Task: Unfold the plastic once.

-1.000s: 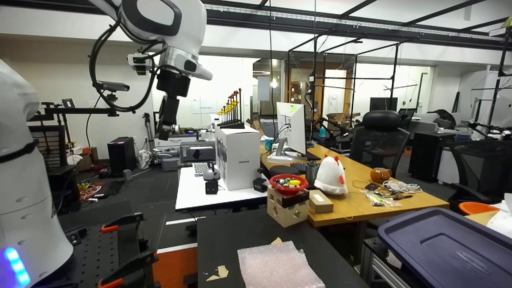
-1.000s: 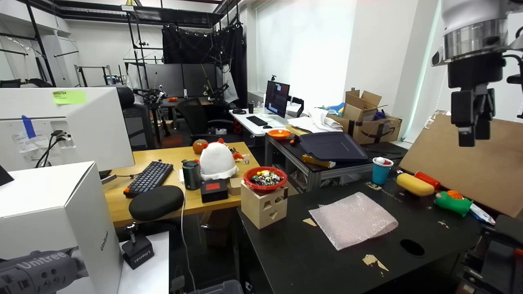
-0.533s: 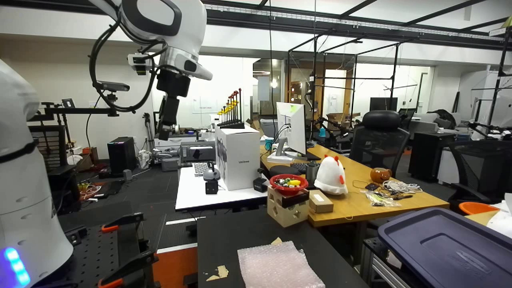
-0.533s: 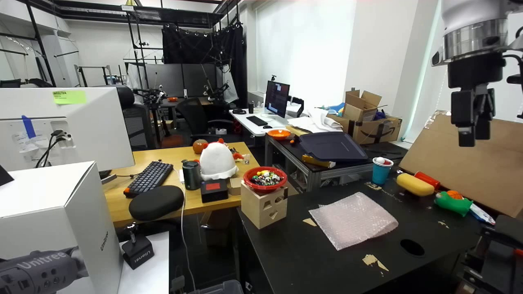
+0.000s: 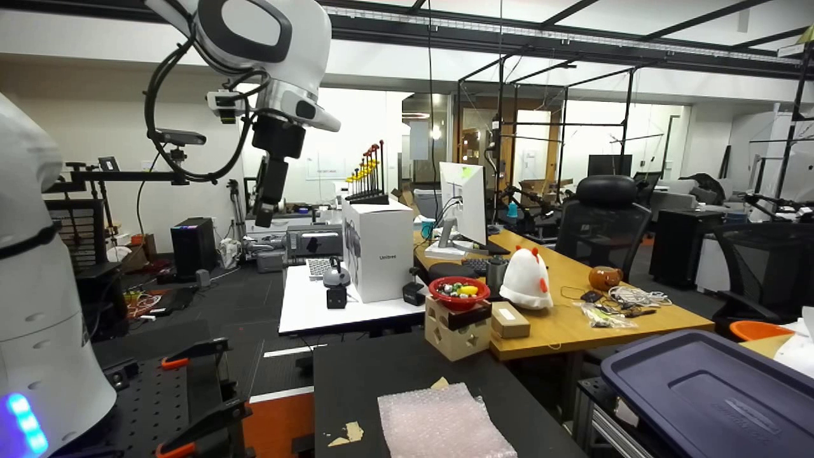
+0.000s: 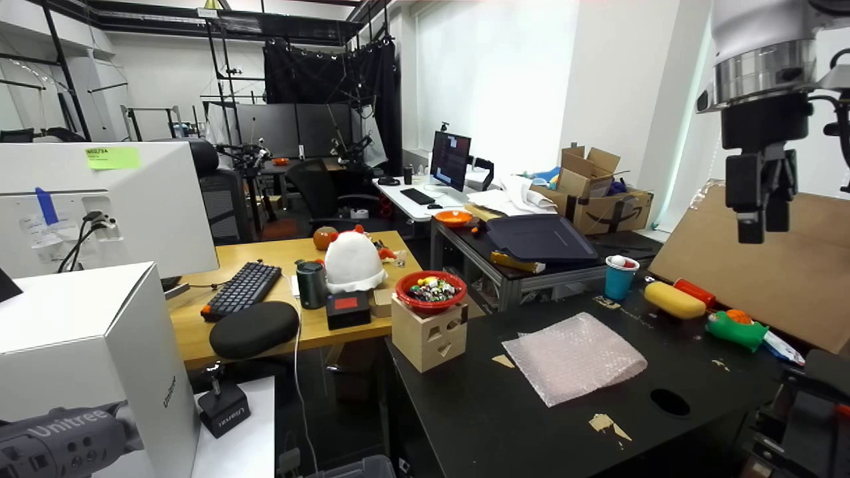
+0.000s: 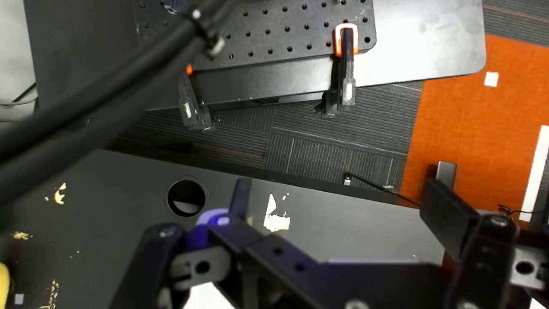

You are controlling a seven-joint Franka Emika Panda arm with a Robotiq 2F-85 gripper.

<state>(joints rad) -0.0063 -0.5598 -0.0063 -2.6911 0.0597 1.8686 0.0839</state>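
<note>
Cup [image 6: 618,283] and wooden box [image 6: 423,340] stand near the plastic [image 6: 574,358], the gripper [image 7: 339,195] spread wide.

Red bowl [image 6: 425,307] of small pieces [image 6: 433,289] sits on a wooden cube [image 6: 408,335], at a corner of the black tabletop [image 6: 491,425]. Blue cup [image 6: 618,283] stands upright near a rounded yellow item [image 6: 675,301].
</note>
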